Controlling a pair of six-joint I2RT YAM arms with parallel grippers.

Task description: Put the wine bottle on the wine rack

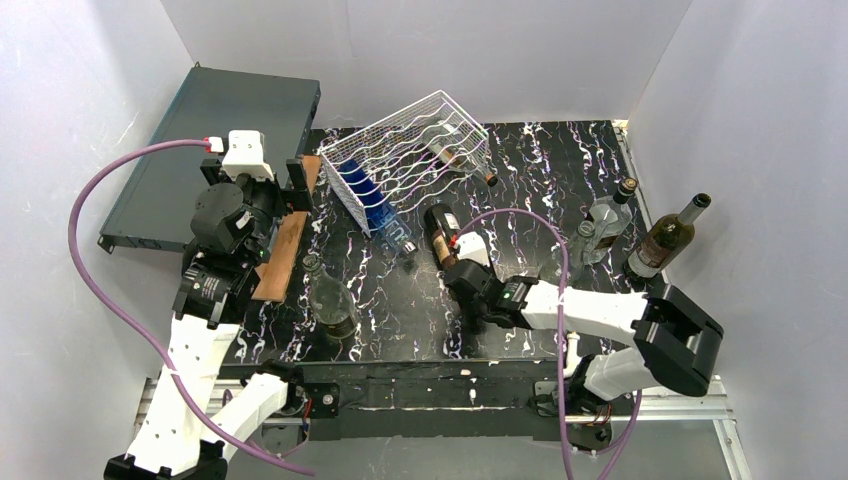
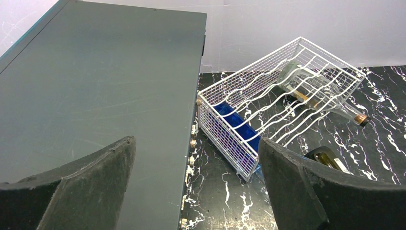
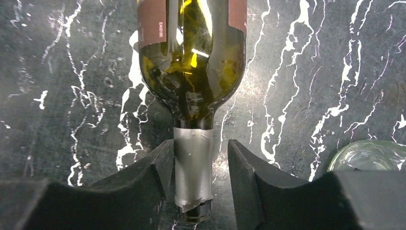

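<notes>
A dark green wine bottle with a maroon label lies flat on the black marble table, its body pointing away from my right gripper. Its silver-foiled neck sits between the jaws. The left finger touches the foil, while a narrow gap shows beside the right finger. From above, the right gripper is low over the table's middle. The white wire wine rack sits tilted at the back, a clear bottle inside it. My left gripper hangs open and empty left of the rack.
A flat dark grey box fills the back left. A blue object lies in the rack's near end. A clear bottle stands front left, and an upright wine bottle and clear bottles stand at the right.
</notes>
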